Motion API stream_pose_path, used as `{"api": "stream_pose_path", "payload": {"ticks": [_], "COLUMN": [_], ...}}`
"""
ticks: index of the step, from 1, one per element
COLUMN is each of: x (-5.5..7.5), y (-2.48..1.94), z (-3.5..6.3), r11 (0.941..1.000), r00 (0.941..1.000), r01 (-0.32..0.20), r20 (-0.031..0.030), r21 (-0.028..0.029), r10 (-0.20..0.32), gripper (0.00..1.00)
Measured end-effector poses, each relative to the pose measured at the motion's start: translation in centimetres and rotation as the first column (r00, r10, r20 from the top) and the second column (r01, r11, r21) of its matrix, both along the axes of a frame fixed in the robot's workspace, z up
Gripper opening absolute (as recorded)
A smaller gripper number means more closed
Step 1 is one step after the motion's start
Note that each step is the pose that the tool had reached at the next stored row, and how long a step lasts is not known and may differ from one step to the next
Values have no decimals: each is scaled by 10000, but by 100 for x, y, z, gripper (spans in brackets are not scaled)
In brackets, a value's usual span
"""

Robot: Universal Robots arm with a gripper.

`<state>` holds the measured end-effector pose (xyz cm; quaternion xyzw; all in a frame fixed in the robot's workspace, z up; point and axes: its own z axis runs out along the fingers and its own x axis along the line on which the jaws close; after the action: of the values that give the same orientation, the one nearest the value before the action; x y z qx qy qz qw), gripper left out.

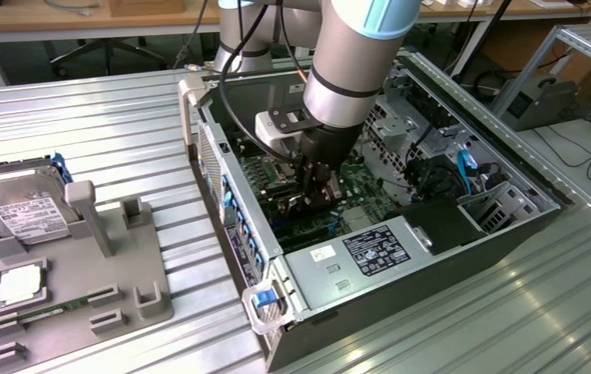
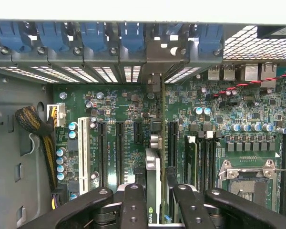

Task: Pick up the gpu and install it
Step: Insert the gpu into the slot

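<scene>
The gpu (image 2: 153,174) stands on edge over the green motherboard (image 2: 133,102), among its long black expansion slots (image 2: 119,152). Its metal bracket end (image 2: 155,81) reaches toward the rear slot openings with blue latches (image 2: 133,36). My gripper (image 2: 155,193) is shut on the card, one black finger (image 2: 133,207) on each side. In the exterior view the gripper (image 1: 314,199) reaches straight down into the open computer case (image 1: 504,132), and the dark card (image 1: 306,206) is partly hidden between the fingers. Whether the card's edge sits in a slot is hidden.
A grey fixture tray (image 1: 139,288) lies at the exterior view's left with a silver hard drive (image 1: 25,210), a processor (image 1: 20,284) and a green memory stick (image 1: 51,312). The power supply (image 1: 373,249), drive cage (image 1: 410,125), blue cable (image 1: 467,167) and cable bundle (image 2: 43,138) crowd the case.
</scene>
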<state>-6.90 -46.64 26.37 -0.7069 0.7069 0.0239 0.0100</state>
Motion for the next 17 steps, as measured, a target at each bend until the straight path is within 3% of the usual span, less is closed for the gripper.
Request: {"api": "stream_pose_path", "payload": {"ticks": [11, 17], "x": [0, 0], "y": [0, 0], "z": [0, 0], "r11": [10000, 10000], "r00": [10000, 10000], "r01": [0, -1], "r20": [0, 0], "r21": [1, 0], "r10": [0, 1], "gripper": [28, 52]}}
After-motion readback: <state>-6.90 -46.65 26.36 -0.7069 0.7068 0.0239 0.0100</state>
